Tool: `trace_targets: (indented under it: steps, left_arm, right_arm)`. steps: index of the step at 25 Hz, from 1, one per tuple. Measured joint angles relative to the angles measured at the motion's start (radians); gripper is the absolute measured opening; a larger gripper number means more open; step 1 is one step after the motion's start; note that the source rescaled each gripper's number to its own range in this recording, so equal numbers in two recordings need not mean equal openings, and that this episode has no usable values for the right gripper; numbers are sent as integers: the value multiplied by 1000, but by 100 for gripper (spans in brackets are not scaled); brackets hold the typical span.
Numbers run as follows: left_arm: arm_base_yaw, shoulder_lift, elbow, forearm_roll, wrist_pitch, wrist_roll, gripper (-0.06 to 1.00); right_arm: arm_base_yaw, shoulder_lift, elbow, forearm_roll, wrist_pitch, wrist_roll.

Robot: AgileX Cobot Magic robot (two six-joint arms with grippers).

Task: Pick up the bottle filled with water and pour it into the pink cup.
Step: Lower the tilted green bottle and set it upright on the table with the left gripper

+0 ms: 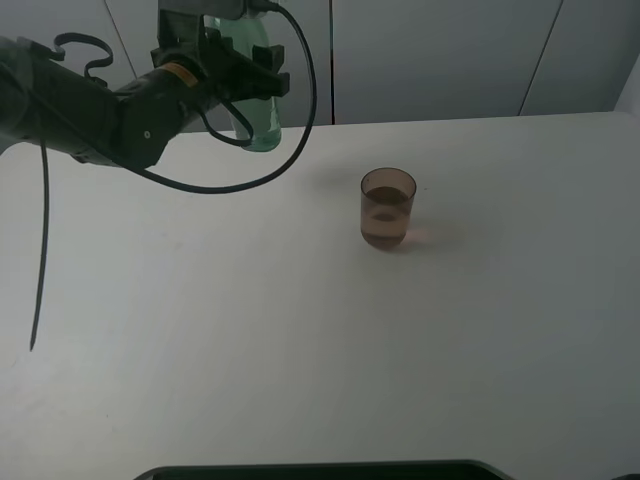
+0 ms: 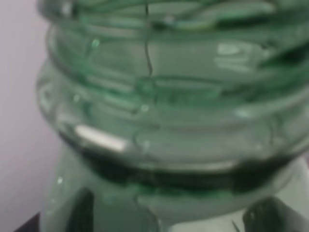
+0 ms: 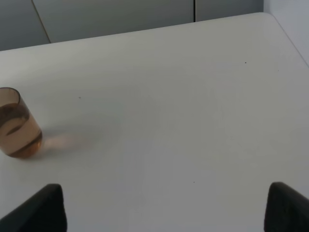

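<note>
In the upper left of the exterior high view, the left gripper (image 1: 243,72) is pinching the bottle (image 1: 264,128), which stands roughly upright; the pink cup (image 1: 387,208) sits on the table (image 1: 300,350) near mid-frame, well apart; the right gripper (image 3: 164,212) has its fingers spread wide.

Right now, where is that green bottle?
In the high view the bottle is upright near the far left of the table, clamped in the left gripper, behind and left of the pink cup.
</note>
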Motion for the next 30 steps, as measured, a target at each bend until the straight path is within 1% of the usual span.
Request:
trace_targets:
  steps: [4, 14, 17, 20, 30]
  left_arm:
    - [0, 24, 9, 15, -27, -2, 2]
    - [0, 149, 15, 16, -109, -4, 2]
    - [5, 181, 15, 16, -131, -35, 2]
    - [16, 211, 15, 21, -142, -73, 2]
    - [21, 231, 15, 19, -154, -79, 2]
  right_arm:
    - [0, 0, 0, 0, 0, 0]
    - [0, 0, 0, 0, 0, 0]
    - [0, 0, 0, 0, 0, 0]
    - [0, 0, 0, 0, 0, 0]
    - [0, 0, 0, 0, 0, 0]
